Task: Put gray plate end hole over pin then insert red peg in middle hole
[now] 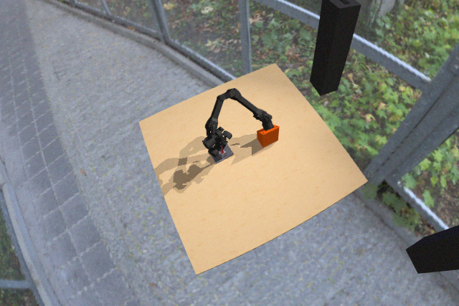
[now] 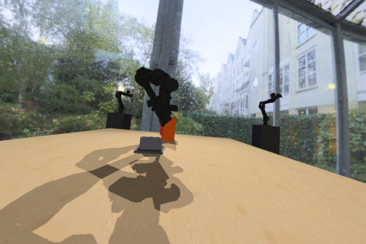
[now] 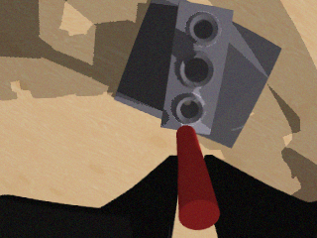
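The gray plate [image 2: 150, 144] [image 3: 210, 91] lies flat on the darker base [image 2: 147, 152] [image 3: 250, 84]. Its three holes show in a row in the wrist view. The hole nearest the peg has a lighter spot inside; whether that is the pin I cannot tell. My gripper [image 1: 221, 145] [image 2: 163, 124] [image 3: 190, 163] is shut on the red peg [image 1: 222, 150] [image 2: 161, 131] [image 3: 189, 174], above the table beside the plate. In the wrist view the peg's far tip appears at the plate's near end, just short of the end hole. The peg is in no hole.
An orange block [image 1: 268, 135] [image 2: 168, 130] stands at the arm's mounting end, away from the plate. The wooden table [image 1: 259, 198] [image 2: 236, 200] carries the arm's shadows. Black pedestals [image 1: 335, 43] [image 2: 265, 138] with other arms stand beyond the table.
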You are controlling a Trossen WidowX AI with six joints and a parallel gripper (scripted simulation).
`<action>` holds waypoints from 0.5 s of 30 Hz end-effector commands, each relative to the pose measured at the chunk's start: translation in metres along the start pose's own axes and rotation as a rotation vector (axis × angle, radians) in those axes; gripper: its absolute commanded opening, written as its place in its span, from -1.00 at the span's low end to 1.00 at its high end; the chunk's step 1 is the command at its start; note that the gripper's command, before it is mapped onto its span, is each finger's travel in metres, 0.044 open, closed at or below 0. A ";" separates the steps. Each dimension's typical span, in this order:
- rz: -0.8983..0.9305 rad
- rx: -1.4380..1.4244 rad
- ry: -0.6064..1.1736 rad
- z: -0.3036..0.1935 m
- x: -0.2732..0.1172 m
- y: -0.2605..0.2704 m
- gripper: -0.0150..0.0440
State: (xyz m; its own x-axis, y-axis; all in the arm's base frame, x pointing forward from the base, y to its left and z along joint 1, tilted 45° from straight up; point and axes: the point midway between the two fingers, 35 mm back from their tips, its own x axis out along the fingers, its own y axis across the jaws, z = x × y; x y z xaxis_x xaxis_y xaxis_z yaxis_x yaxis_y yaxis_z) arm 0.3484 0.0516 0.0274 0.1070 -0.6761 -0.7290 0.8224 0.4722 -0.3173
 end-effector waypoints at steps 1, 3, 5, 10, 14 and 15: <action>0.009 0.006 -0.010 0.014 -0.004 0.000 -0.49; 0.008 0.007 -0.012 0.020 -0.003 -0.002 -0.49; 0.007 0.008 -0.015 0.026 -0.003 -0.003 -0.49; 0.003 0.010 -0.021 0.041 -0.003 -0.007 -0.49; 0.001 0.010 -0.023 0.045 -0.002 -0.008 -0.49; 0.001 0.010 -0.023 0.045 -0.002 -0.008 -0.49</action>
State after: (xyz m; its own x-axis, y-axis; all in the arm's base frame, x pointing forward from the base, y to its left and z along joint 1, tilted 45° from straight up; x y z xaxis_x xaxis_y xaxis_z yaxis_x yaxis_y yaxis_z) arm 0.3647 0.0232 0.0538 0.1094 -0.6887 -0.7168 0.8293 0.4608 -0.3161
